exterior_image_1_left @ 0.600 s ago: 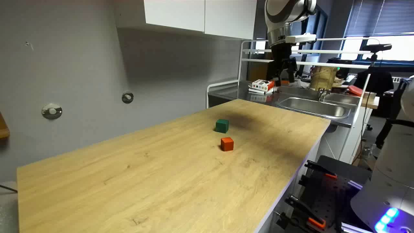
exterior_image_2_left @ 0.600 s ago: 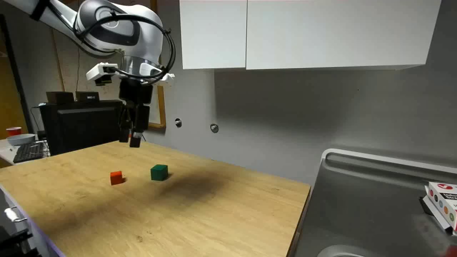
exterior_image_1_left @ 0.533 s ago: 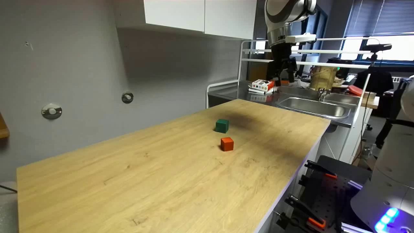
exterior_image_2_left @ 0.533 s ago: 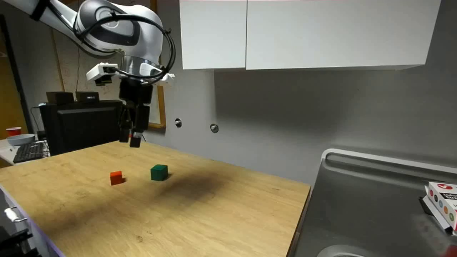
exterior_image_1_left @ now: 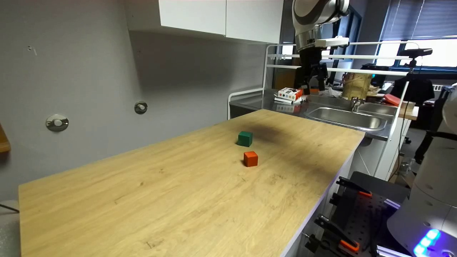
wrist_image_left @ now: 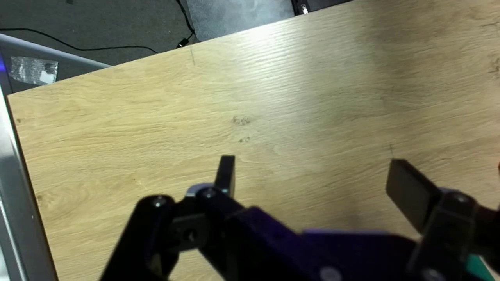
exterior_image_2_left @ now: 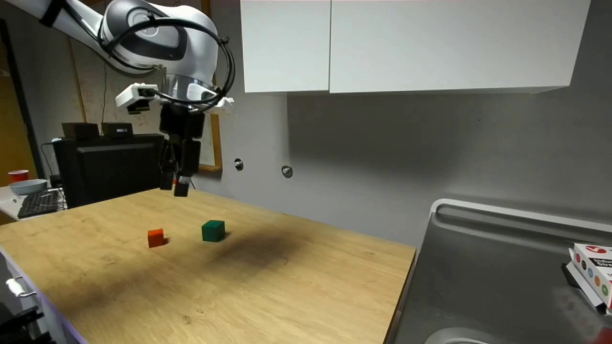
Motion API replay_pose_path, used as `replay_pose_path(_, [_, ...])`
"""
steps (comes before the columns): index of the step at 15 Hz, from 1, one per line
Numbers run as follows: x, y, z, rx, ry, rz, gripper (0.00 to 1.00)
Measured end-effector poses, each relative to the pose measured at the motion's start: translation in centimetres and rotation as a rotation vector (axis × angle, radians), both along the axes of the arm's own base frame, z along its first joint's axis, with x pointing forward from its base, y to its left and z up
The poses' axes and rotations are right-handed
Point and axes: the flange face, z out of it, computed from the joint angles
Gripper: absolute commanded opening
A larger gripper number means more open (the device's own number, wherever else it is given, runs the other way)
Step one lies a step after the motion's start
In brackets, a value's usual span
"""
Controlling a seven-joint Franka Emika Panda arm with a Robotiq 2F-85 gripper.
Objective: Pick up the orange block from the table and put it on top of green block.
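Note:
The orange block (exterior_image_1_left: 250, 159) rests on the light wooden table (exterior_image_1_left: 153, 203) in both exterior views (exterior_image_2_left: 156, 238). The dark green block (exterior_image_1_left: 245, 139) stands a short way from it on the same table, apart from it (exterior_image_2_left: 213, 231). My gripper (exterior_image_1_left: 314, 90) hangs high above the table, fingers down, touching neither block; it also shows in an exterior view (exterior_image_2_left: 173, 187). In the wrist view the gripper (wrist_image_left: 314, 169) has its jaws wide apart with only table wood between them. A corner of the green block (wrist_image_left: 478, 268) shows at lower right there, partly hidden by a finger.
White wall cabinets (exterior_image_2_left: 406, 48) hang over the back of the table beside a grey wall. A metal sink (exterior_image_1_left: 346, 118) and a white rail rack (exterior_image_1_left: 265, 71) stand past the table's end. A white box (exterior_image_2_left: 595, 270) lies on the metal counter (exterior_image_2_left: 478, 286).

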Motion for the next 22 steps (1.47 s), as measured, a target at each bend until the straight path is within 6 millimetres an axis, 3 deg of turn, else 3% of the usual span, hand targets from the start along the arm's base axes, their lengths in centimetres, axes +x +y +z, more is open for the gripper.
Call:
replay_pose_path(5, [0.4,0.2,-0.7,0.015,-0.004,-0.007,1.00])
replay_pose_path(9, [2.7,2.0,-2.6,0.030,-0.058,0.025,1.00])
replay_pose_path(16, [7.3,10.5,-8.0,0.035,-0.087,0.166,1.00])
replay_pose_path(22, [9.1,19.3,-12.6,0.040,-0.016,0.296,1.00])
